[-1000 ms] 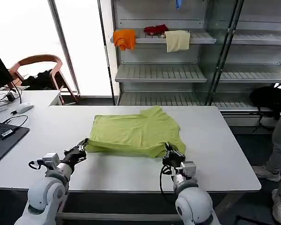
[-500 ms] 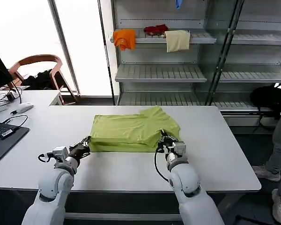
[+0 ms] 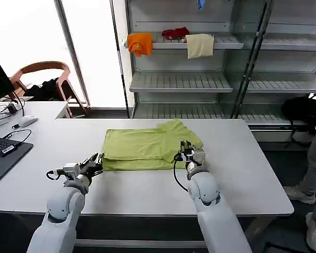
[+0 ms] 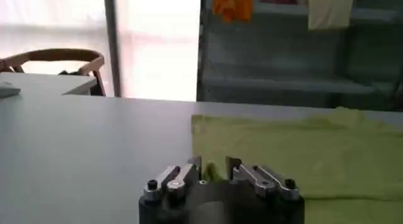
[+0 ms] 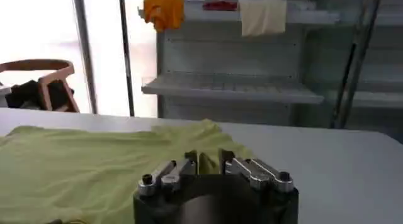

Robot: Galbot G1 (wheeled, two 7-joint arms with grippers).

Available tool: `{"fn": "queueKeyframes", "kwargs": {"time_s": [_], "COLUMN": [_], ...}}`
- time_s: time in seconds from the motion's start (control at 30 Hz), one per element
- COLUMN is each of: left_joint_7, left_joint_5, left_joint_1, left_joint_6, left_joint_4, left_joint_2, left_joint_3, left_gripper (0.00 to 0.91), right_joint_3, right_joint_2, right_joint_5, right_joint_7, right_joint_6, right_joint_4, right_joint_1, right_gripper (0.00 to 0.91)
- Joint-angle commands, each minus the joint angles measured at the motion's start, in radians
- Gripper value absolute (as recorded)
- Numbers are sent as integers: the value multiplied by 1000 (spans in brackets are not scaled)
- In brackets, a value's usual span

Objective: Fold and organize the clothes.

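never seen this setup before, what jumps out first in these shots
The lime-green T-shirt lies partly folded in the middle of the white table. Both grippers pinch its near edge: the left gripper at the near left corner, the right gripper at the near right corner. Behind, an orange cloth and a cream cloth hang from the top shelf.

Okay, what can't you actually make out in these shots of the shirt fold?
- Left claw: at the shirt near-left corner; in the left wrist view the claw body hides whether it still pinches fabric.
- Right claw: on the shirt's right edge; in the head view too small to tell its grip.
- Folded-under layers: hidden by the top layer.
- Red item on the shelf: too small to identify.
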Motion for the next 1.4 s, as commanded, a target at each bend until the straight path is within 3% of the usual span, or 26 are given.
{"fn": "queueKeyframes", "kwargs": {"time_s": [0.03, 0.2, 0.5, 0.67, 0.8, 0.93, 0.97, 1.0, 1.07, 1.4], "left_joint_7": [-3, -5, -7, -10, -11, -10, -9, -8, -5, 25], "left_joint_5": [15, 12, 12, 17, 20, 22, 23, 27, 33, 32], "left_joint_1": [5, 86, 115, 110, 105, 98, 96, 95, 94, 101], "left_joint_6": [1, 2, 2, 3, 3, 3, 3, 3, 3, 3], "left_joint_4": [-53, -85, -59, -57, -48, -29, -22, -16, -4, 13], "left_joint_2": [10, 19, 6, 5, 8, 9, 10, 10, 11, 8], "left_joint_3": [-13, -16, 2, 8, 7, 6, 6, 6, 6, 10], "left_gripper": [907, 907, 907, 907, 907, 907, 695, 282, 50, 0], "right_joint_3": [37, 66, 123, 124, 118, 110, 107, 105, 101, 100], "right_joint_2": [-12, -82, -114, -110, -101, -89, -84, -80, -77, -83], "right_joint_5": [-1, 21, 37, 31, 18, 6, -2, -6, -7, -3], "right_joint_7": [-4, -29, -44, -46, -50, -55, -56, -57, -56, -60], "right_joint_6": [-9, -16, -16, -16, -16, -16, -15, -16, -16, -15], "right_joint_4": [-10, 117, 209, 211, 193, 163, 152, 146, 137, 156], "right_joint_1": [22, -109, -311, -326, -321, -307, -301, -298, -293, -299], "right_gripper": [907, 907, 887, 665, 574, 292, 60, 0, 0, 0]}}
